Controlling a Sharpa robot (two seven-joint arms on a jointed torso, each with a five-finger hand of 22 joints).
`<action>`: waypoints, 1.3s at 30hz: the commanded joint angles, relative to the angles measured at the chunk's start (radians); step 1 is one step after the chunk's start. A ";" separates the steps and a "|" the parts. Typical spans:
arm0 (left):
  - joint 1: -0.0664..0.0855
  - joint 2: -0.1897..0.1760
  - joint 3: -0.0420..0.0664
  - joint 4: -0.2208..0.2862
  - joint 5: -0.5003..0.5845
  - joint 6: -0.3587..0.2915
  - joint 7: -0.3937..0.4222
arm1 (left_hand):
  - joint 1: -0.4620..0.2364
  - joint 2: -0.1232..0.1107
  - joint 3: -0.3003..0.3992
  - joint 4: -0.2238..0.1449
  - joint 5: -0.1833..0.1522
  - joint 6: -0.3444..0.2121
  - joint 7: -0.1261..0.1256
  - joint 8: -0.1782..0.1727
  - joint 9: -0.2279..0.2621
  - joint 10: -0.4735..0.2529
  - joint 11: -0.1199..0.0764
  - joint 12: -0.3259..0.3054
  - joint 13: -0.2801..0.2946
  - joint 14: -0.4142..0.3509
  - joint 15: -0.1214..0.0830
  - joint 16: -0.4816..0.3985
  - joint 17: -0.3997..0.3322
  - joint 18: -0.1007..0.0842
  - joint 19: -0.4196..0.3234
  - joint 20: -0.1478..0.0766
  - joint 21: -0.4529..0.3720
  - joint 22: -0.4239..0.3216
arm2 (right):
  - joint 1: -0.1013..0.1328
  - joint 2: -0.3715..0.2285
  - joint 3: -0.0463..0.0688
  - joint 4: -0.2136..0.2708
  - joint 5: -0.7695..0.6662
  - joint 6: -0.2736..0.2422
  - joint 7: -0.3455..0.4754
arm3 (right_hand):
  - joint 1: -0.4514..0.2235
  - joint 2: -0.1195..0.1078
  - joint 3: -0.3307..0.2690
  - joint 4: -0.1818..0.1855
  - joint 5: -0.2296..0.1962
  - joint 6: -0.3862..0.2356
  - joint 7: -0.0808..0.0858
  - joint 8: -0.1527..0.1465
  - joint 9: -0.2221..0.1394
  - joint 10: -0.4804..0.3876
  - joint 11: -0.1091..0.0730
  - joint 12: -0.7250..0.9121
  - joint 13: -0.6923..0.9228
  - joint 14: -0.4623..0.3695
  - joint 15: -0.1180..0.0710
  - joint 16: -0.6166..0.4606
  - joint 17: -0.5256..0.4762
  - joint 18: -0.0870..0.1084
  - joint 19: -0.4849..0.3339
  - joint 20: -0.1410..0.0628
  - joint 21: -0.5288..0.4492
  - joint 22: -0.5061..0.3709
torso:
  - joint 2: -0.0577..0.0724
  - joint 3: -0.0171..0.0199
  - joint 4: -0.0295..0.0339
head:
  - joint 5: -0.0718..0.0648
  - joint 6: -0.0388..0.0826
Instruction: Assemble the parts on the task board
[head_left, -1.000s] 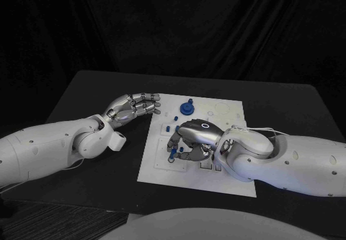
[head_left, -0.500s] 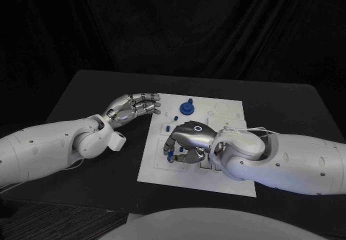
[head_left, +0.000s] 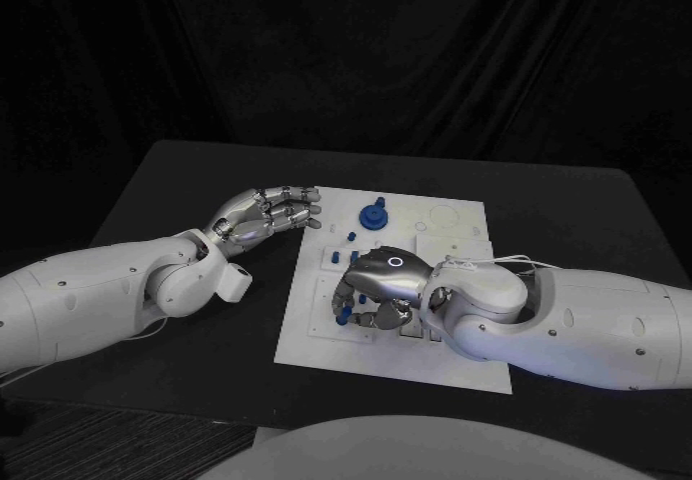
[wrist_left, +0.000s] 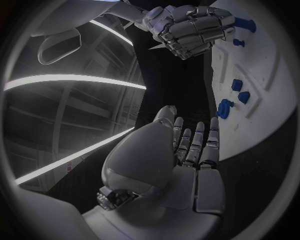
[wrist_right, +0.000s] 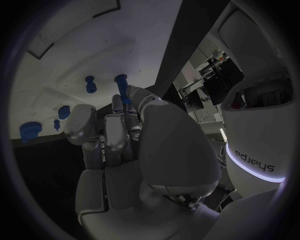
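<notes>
Head view: task board lies mid-counter. The right hand hangs over the board's left half, fingers curled down around a small blue part. The left hand hovers just off the board's far left corner, fingers bent and holding nothing. A blue round part stands near the far edge.

Left wrist view: its fingers lie nearly straight, apart and empty beside the board.

Right wrist view: a blue peg is pinched at its fingertips.

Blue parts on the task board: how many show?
7: a large one and a small one at the far edge, four small ones mid-board, one at the right robot hand's fingertips. Others may hide beneath it.
</notes>
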 joint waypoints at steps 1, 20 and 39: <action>-0.002 0.003 0.001 0.002 0.006 0.011 0.014 | 0.005 0.003 -0.002 -0.005 0.004 0.004 0.009 -0.007 -0.001 -0.001 0.006 0.001 -0.001 0.002 0.006 0.003 -0.001 -0.013 0.006 -0.001 0.004 -0.001 | -0.007 -0.001 0.000 -0.001 -0.041 0.019 -0.020 | 0.008 -0.001 0.002 -0.003 -0.001 -0.002 0.005 -0.006 -0.002 0.042 -0.034 -0.004 0.000 0.003 0.001 0.000 0.000 0.003 0.004 -0.003 -0.006 0.134 | 0.000 0.0002 -0.0004 | 0.000 0.000; -0.003 0.004 0.001 -0.002 0.006 0.015 0.011 | 0.004 0.003 0.000 -0.006 0.005 0.005 0.009 -0.008 -0.001 -0.001 0.006 0.001 -0.001 0.002 0.006 0.004 -0.001 -0.014 0.006 -0.001 0.004 -0.001 | -0.020 -0.003 0.000 -0.004 -0.052 -0.015 0.005 | -0.075 -0.032 -0.064 0.048 -0.123 -0.339 -0.002 -0.070 -0.125 -0.090 0.021 -0.110 -0.054 -0.013 0.047 -0.006 -0.013 0.006 -0.012 0.035 -0.038 0.127 | 0.000 0.0002 -0.0001 | 0.002 0.000; -0.004 -0.003 0.001 -0.003 0.006 0.010 0.008 | 0.002 0.003 0.001 -0.007 0.005 0.005 0.010 -0.009 -0.002 -0.001 0.007 0.001 -0.001 0.002 0.006 0.003 -0.001 -0.015 0.006 -0.002 0.004 -0.002 | 0.097 -0.268 0.000 0.147 0.283 -0.209 -0.009 | 0.015 -0.020 -0.275 0.188 -0.141 -0.491 -0.002 -0.055 -0.250 -0.245 0.050 -0.065 -0.092 -0.075 0.074 -0.066 -0.110 0.030 -0.067 0.064 -0.195 0.092 | 0.000 0.0003 0.0002 | -0.026 0.000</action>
